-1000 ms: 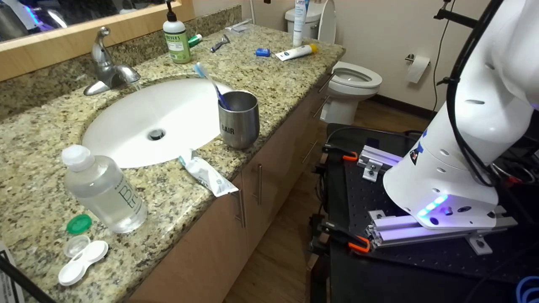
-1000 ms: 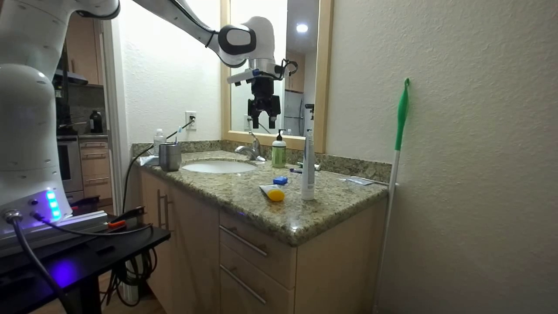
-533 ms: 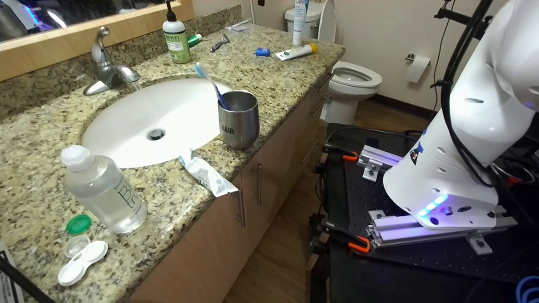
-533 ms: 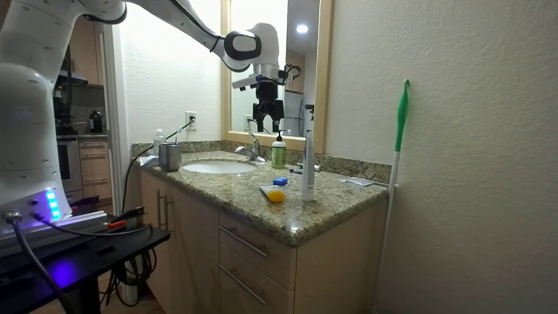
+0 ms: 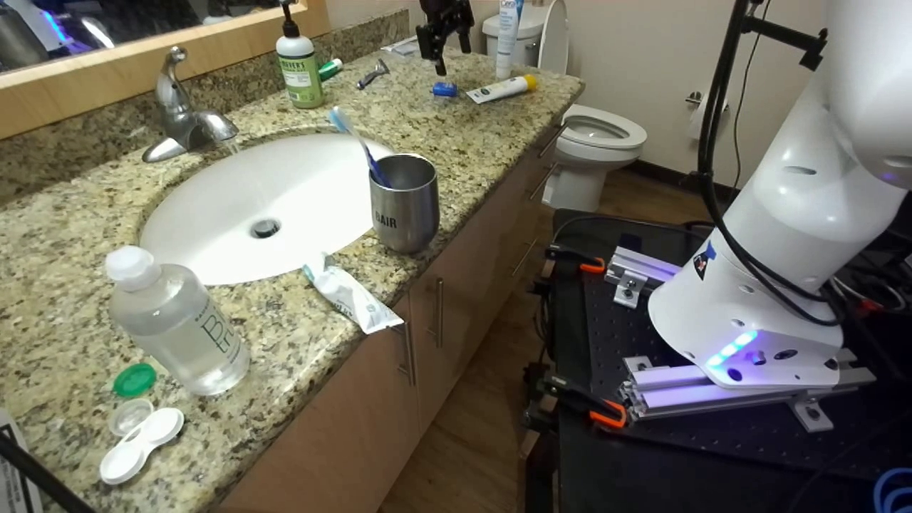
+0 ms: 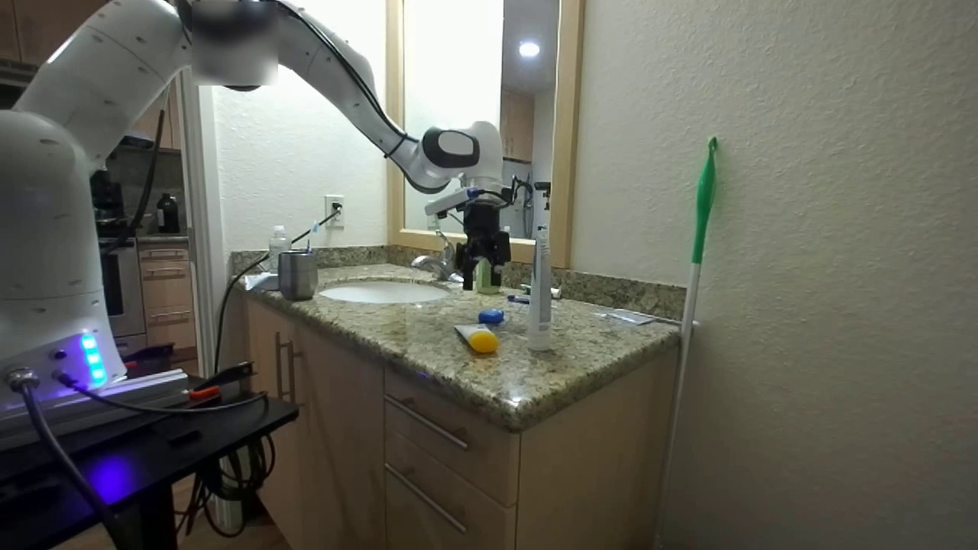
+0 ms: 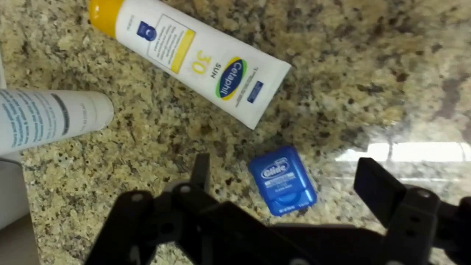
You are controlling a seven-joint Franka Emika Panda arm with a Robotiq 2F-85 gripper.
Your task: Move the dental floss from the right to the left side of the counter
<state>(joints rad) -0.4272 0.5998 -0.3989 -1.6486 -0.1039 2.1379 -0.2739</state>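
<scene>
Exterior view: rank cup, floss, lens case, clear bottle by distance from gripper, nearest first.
1. Floss: below the gripper, right side of the counter.
2. Cup: front edge, beside the sink.
3. Clear bottle: left side.
4. Lens case: left too, farther along.

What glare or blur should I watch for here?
Wrist view: white reflection on the counter, image-right of the dental floss, whose finest print won't read; claw dark, slightly soft. In an exterior view: sink washed out nearly white. In an exterior view: a blurred patch covers part of the arm, mirror partly blown out.
</scene>
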